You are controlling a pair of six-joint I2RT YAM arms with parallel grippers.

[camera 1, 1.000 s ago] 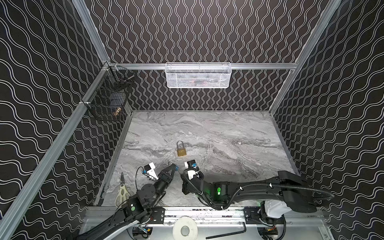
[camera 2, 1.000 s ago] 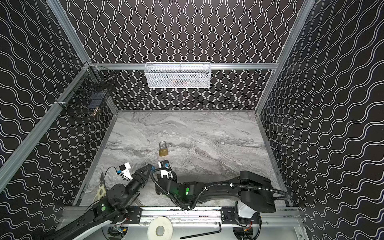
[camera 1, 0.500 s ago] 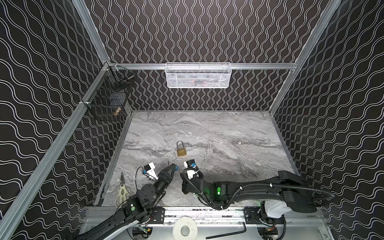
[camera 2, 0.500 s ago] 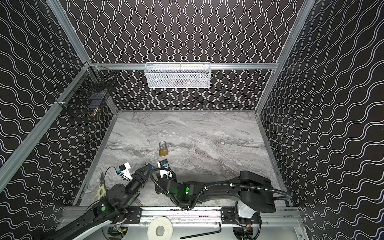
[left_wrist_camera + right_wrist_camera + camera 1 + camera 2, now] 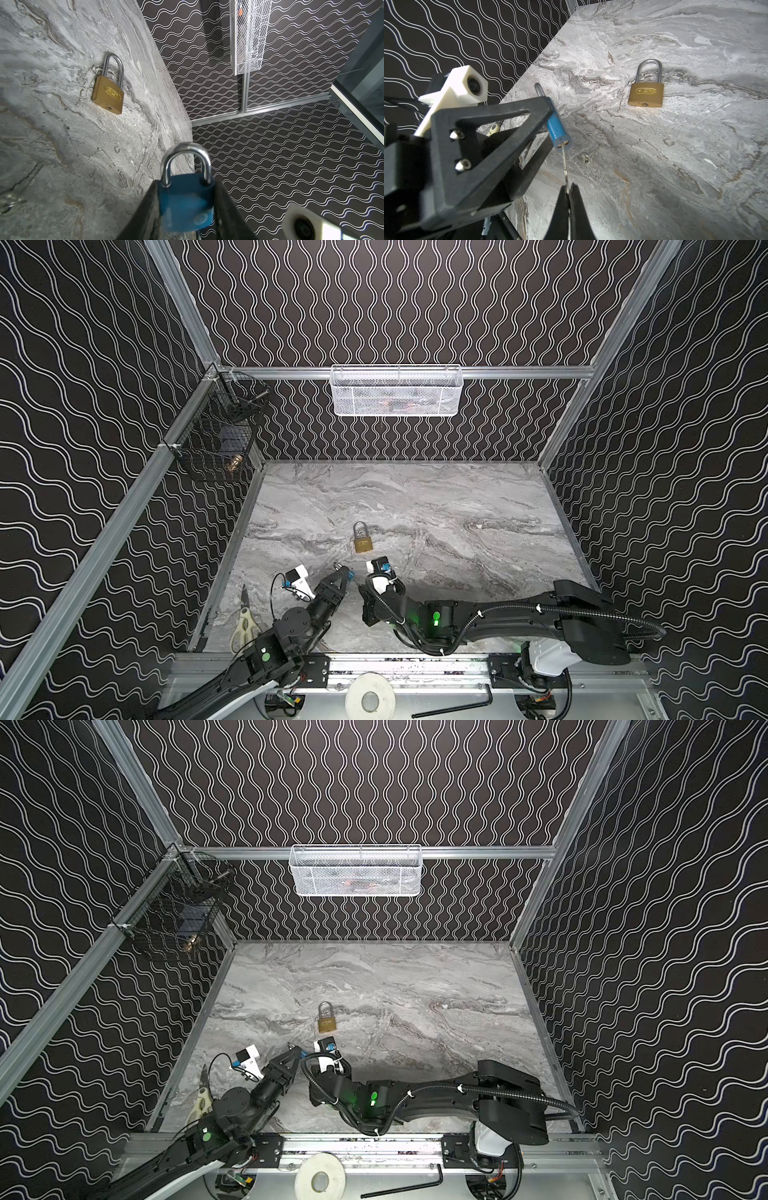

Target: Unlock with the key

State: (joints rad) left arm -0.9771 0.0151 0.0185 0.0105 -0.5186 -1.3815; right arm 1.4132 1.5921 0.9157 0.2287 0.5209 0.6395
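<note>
Key (image 5: 565,166) in right claw (image 5: 568,188), tip at padlock (image 5: 557,131)

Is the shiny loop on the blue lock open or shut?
Shut: both legs of the steel shackle sit in the blue metal padlock, clamped in the left gripper.

Bright and evenly lit from above in both top views, sharp throughout. Softly shadowed on the near surface (image 5: 457,510). Blurred up close on the blue padlock (image 5: 185,205), crisp farther off on the brass padlock (image 5: 108,95). Pale with glare on the marble in the right wrist view. Stretched toward the corners in both wrist views.
</note>
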